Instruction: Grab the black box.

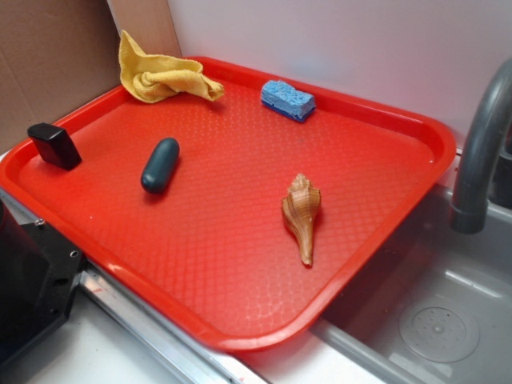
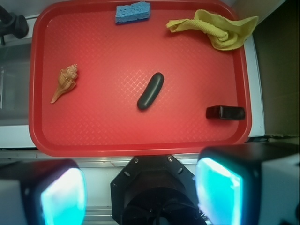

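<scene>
The black box (image 1: 54, 145) (image 2: 225, 112) is a small glossy block lying near the left rim of the red tray (image 1: 240, 312) (image 2: 136, 143). In the wrist view it sits at the tray's right side, near the near rim. My gripper (image 2: 140, 192) hangs high above the counter, short of the tray's near edge, open with a wide gap and nothing between its teal pads (image 2: 218, 192). The gripper itself does not show in the exterior view.
A dark teal-grey oval capsule (image 1: 160, 165) (image 2: 150, 91) lies mid-tray. A seashell (image 1: 302, 214) (image 2: 65, 81), a blue sponge (image 1: 287, 99) (image 2: 133, 11) and a yellow cloth (image 1: 160, 74) (image 2: 220, 28) also lie on the tray. A sink with faucet (image 1: 480, 152) adjoins it.
</scene>
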Tool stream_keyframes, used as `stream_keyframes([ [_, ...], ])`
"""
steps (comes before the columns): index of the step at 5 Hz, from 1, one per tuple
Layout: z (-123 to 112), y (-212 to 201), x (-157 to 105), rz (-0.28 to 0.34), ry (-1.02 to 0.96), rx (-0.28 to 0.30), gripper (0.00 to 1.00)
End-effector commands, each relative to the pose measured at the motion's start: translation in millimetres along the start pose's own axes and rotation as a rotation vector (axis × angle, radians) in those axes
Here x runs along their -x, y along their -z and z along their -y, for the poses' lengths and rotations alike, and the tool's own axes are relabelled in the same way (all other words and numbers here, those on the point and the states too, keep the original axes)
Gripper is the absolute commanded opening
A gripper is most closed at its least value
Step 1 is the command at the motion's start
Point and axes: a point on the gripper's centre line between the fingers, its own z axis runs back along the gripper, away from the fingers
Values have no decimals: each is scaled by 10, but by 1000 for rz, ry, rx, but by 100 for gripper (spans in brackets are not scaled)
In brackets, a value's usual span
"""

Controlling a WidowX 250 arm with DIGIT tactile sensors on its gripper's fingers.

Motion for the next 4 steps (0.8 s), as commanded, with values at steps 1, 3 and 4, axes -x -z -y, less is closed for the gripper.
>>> stream_keyframes([
  [1,0,0,0,0,0,0,100],
  [3,-910,769,-227,29,-496,-93,100],
  [4,-1116,1025,-212,-38,-736,-184,100],
])
